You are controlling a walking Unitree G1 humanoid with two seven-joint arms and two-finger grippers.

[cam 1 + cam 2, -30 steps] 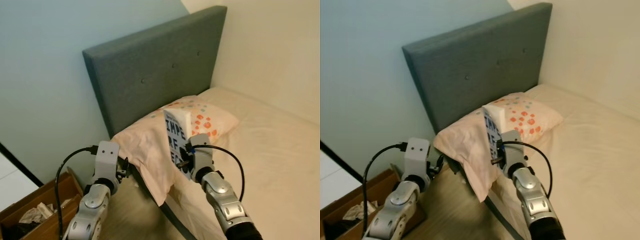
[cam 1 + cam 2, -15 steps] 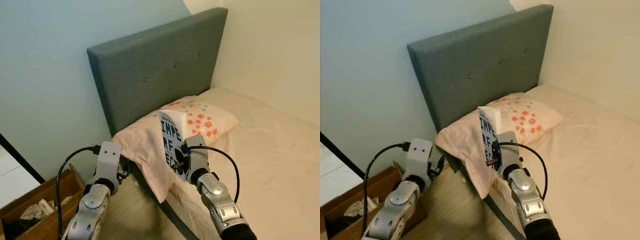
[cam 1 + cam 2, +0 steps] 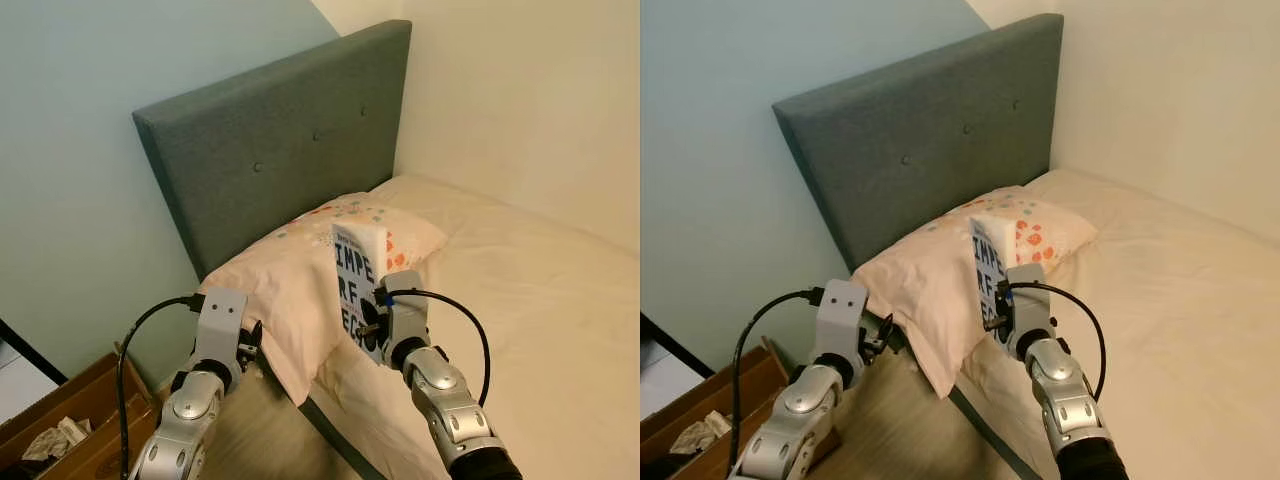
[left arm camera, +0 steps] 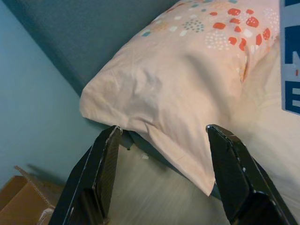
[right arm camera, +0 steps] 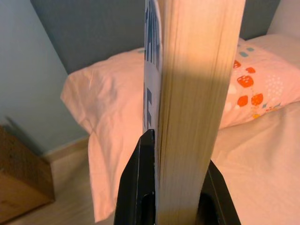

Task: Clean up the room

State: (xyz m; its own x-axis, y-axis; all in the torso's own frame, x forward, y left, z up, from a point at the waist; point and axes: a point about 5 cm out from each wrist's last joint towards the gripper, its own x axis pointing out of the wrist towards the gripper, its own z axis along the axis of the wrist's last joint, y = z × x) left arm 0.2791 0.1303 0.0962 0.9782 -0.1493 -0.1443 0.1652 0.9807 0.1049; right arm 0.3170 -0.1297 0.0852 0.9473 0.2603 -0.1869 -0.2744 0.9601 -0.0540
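My right gripper point(image 5: 174, 187) is shut on a thick white book point(image 3: 358, 282) with blue lettering, held upright over the bed's near edge in front of the pillow point(image 3: 290, 270). The book's page edge point(image 5: 197, 93) faces the right wrist camera, with a black finger on each side. My left gripper point(image 4: 168, 178) is open with nothing between its fingers point(image 4: 101, 173), hovering before the pillow's overhanging corner point(image 4: 154, 103). The pillow is pale pink with orange and teal dots at one end and lies against the grey headboard point(image 3: 270, 150).
The bed point(image 3: 540, 300) with a cream sheet fills the right side, against a cream wall. A brown cardboard box point(image 3: 50, 430) with crumpled paper sits on the floor at lower left, by the pale blue wall. Wooden floor shows beside the bed point(image 3: 910, 430).
The camera has shifted, so the headboard and bed sit further left in view. The book stays upright in my right gripper; both arms hold much the same pose.
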